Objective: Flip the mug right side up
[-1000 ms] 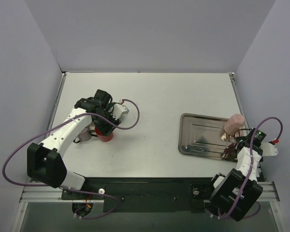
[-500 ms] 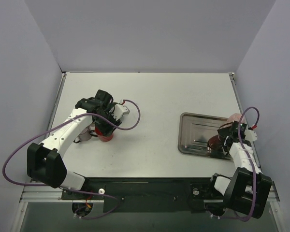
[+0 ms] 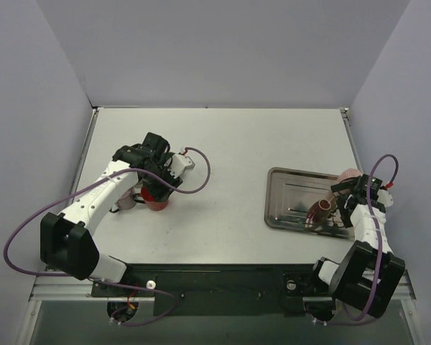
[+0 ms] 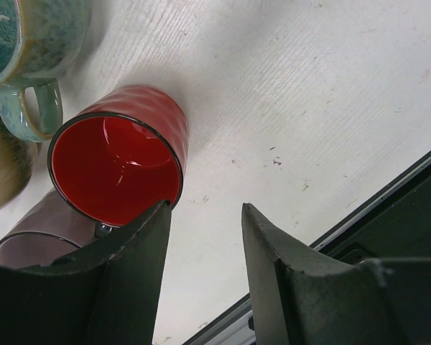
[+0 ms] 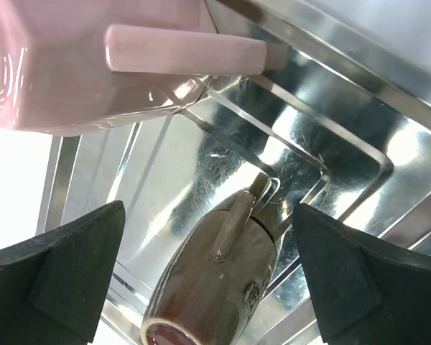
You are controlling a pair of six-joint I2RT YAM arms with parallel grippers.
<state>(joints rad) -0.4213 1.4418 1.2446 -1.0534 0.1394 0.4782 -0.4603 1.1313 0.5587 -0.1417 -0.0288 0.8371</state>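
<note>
Jaws of the right gripper (image 5: pixel 208 215) stand wide open and hold nothing. Directly below the gap, the brown mug (image 5: pixel 215 287) lies on its side in the metal tray (image 5: pixel 330 108). Its handle is turned upward and its mouth points toward 7 o'clock in the wrist view. A pink mug (image 5: pixel 93 65) sits just beyond it at 11 o'clock. From above, the brown mug rests in the tray's lower middle part and the pink mug at its 2 o'clock corner.

Jaws of the left gripper (image 4: pixel 205 215) are parted, with bare tabletop (image 4: pixel 309 86) showing between them. A red mug (image 4: pixel 118 169) sits at their 10 o'clock, its mouth facing the camera. Crowded beside it are a teal mug (image 4: pixel 36 43), a beige mug (image 4: pixel 3 165) and a purple glass mug (image 4: pixel 36 230).
</note>
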